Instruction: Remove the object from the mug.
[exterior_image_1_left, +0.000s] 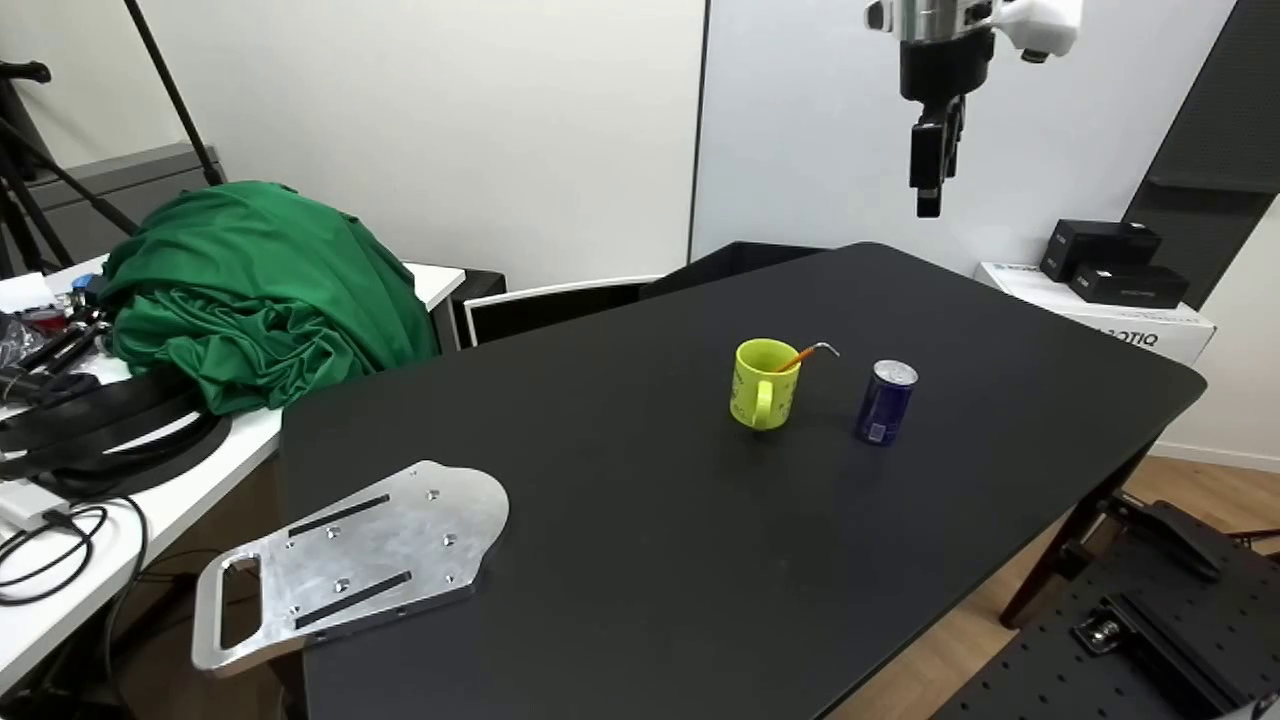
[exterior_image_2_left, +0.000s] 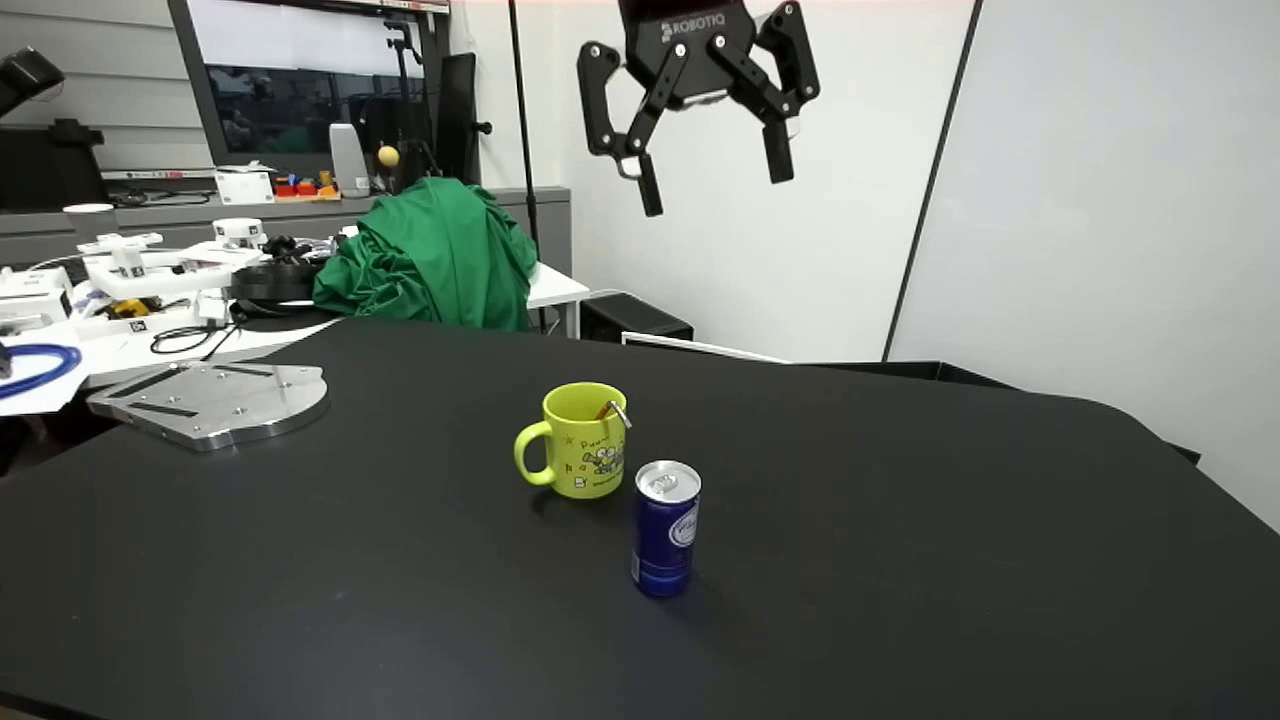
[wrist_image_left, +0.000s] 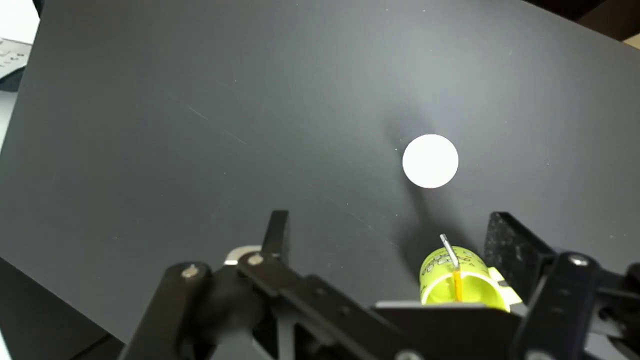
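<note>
The lime mug (exterior_image_1_left: 750, 395) stands upright on the black table in both exterior views (exterior_image_2_left: 590, 460). The object (exterior_image_1_left: 797, 359), a thin orange stick with a bent silver metal end, leans in the mug; its bent end sticks out over the rim (exterior_image_2_left: 621, 413). Its lower part is hidden inside the mug. My gripper (exterior_image_1_left: 935, 185) is open and empty, high above the table, with its fingers wide apart (exterior_image_2_left: 716, 195). In the wrist view the mug (wrist_image_left: 435, 267) and the object (wrist_image_left: 457, 282) show low, between the open fingers (wrist_image_left: 389, 217) and nearer the right one, partly hidden by the gripper body.
A dark blue can (exterior_image_1_left: 885, 403) (exterior_image_2_left: 664, 540) with a pale top stands close to the mug; its top is a white disc in the wrist view (wrist_image_left: 430, 161). A silver metal plate (exterior_image_1_left: 400, 540) lies at the table's edge. A green cloth (exterior_image_1_left: 260, 290) lies on a white side table.
</note>
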